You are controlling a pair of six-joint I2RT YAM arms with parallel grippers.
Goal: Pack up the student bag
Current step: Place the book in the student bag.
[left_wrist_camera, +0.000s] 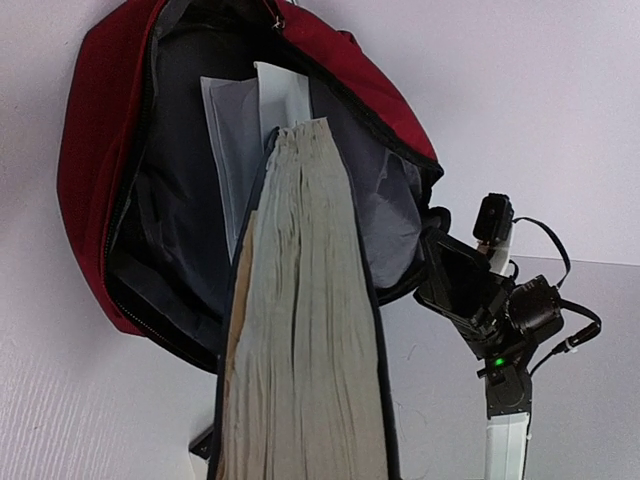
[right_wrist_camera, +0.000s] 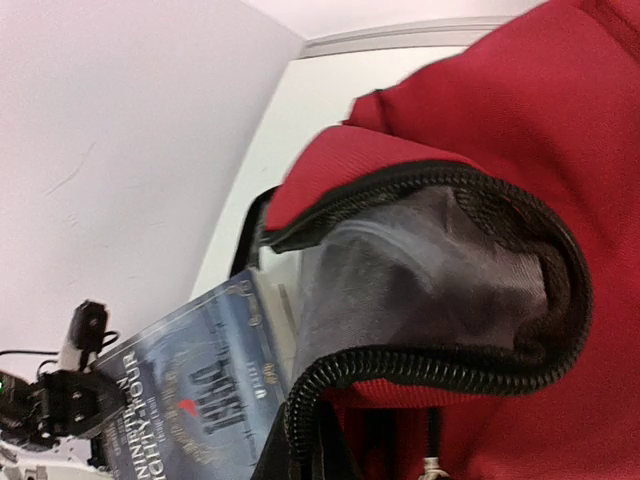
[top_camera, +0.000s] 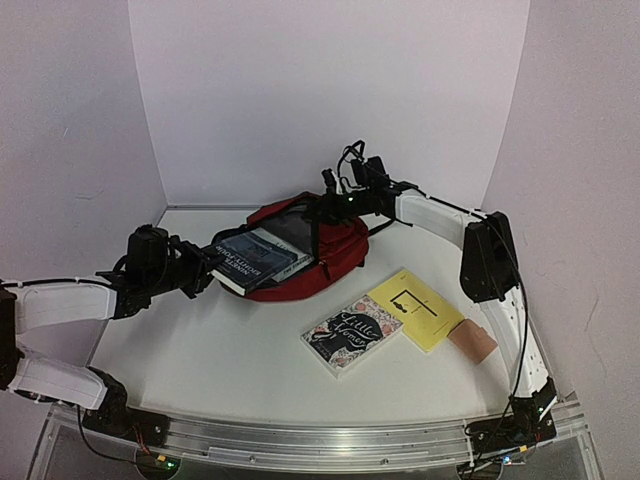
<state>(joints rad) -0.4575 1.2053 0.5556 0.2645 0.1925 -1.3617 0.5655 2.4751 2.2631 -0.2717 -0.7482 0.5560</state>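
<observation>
Fabric of the student bag is seen, dark red, at the back middle of the table, with its open mouth turned toward the left arm. A thick blue book is grasped by the left gripper and is set partway into the dark lining (its page edges face the left wrist camera). The bag's zipped rim is pinched by the clenched right gripper. A patterned book, a yellow booklet and a tan pad are laid near the right arm.
</observation>
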